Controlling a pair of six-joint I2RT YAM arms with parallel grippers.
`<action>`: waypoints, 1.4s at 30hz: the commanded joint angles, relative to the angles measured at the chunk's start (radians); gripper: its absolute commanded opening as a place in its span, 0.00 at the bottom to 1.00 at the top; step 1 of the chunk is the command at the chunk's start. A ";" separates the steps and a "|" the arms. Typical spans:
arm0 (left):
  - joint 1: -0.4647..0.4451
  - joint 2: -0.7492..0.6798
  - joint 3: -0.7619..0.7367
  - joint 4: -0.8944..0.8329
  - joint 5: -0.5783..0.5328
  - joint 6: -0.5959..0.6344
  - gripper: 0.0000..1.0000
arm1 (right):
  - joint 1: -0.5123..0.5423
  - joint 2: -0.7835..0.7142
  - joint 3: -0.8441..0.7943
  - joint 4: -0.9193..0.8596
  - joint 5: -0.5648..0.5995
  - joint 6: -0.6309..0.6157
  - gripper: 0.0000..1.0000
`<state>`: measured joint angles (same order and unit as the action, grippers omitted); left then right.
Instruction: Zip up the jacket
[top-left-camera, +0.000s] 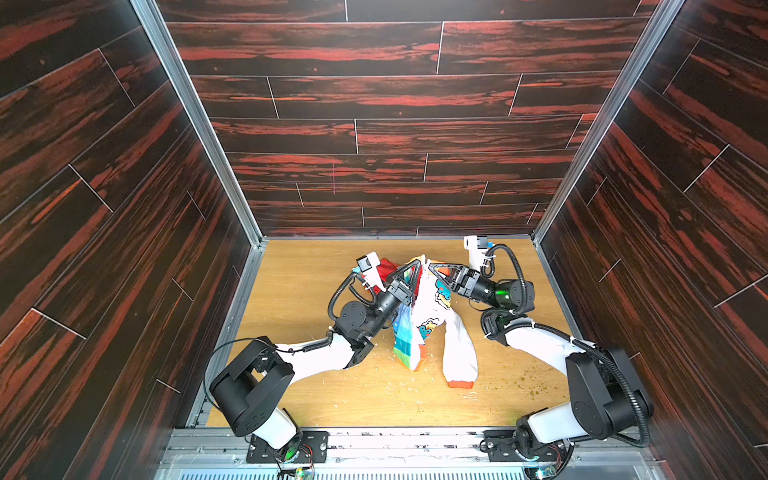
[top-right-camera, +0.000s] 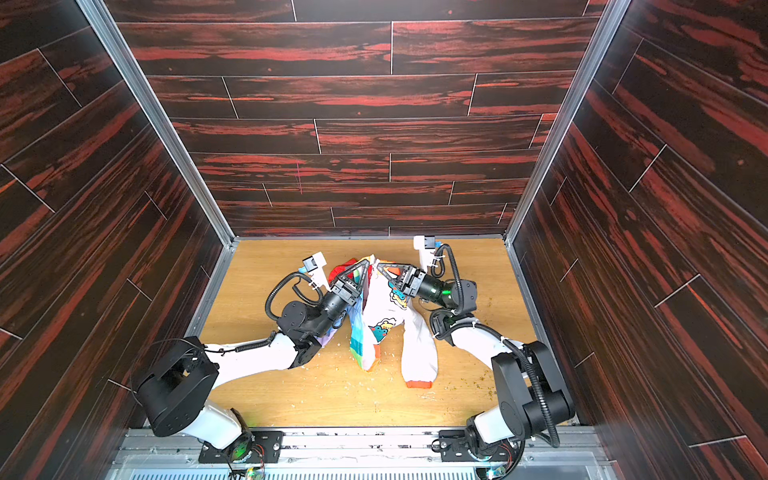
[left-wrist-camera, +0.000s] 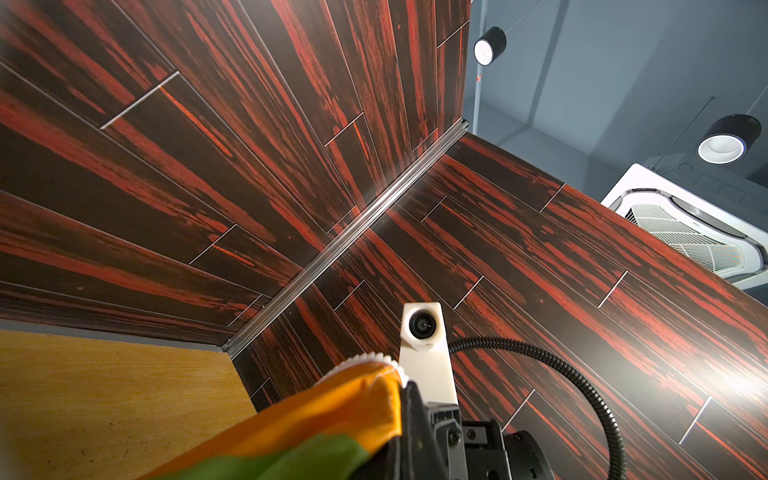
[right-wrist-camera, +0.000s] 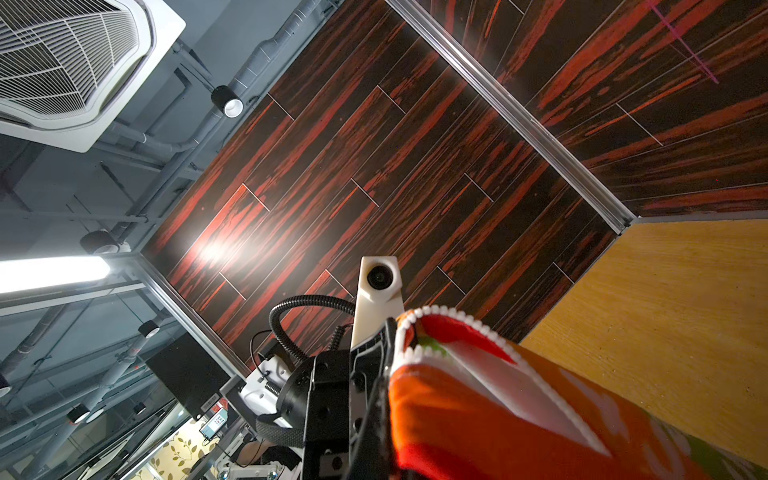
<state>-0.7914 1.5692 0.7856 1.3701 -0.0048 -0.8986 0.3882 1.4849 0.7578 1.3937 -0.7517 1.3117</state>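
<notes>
- Both top views, lower centre: the jacket (top-left-camera: 428, 309) (top-right-camera: 378, 309) hung from the two tool tips. Its hem and white sleeve (top-left-camera: 457, 357) drooped onto the table (top-left-camera: 311, 399).
- Same views: the left gripper (top-left-camera: 417, 266) was clamped tight on the rainbow half's top edge. The right gripper (top-left-camera: 430, 266) was clamped tight on the white half's. The tips were almost touching.
- Left wrist, bottom centre: orange and green jacket (left-wrist-camera: 324, 407) cloth, with white zipper teeth (left-wrist-camera: 374, 356) along the fold. My own jaws were out of frame.
- Right wrist, lower right: orange-red jacket (right-wrist-camera: 457, 415) cloth, with bare zipper teeth (right-wrist-camera: 440, 309) unmeshed at the top. The jaws were not shown here either.
- Step, my read: I was holding both front edges up at the collar to line them up. Zipping had not started, and I couldn't spot the slider.
- Next, my call: one tool should let go, find the slider low down and pull it up, while the other keeps the track taut.
</notes>
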 joint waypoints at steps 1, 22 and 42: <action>-0.002 -0.012 0.018 0.041 -0.003 -0.006 0.00 | 0.004 -0.038 -0.005 0.067 -0.005 0.012 0.00; 0.001 -0.005 0.023 0.041 0.042 -0.046 0.00 | 0.005 -0.023 0.017 0.069 0.011 0.020 0.00; -0.005 0.003 0.000 0.040 0.047 -0.040 0.00 | 0.003 -0.021 0.044 0.047 0.029 0.018 0.00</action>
<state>-0.7914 1.5703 0.7872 1.3693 0.0265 -0.9401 0.3882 1.4849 0.7647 1.3987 -0.7414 1.3209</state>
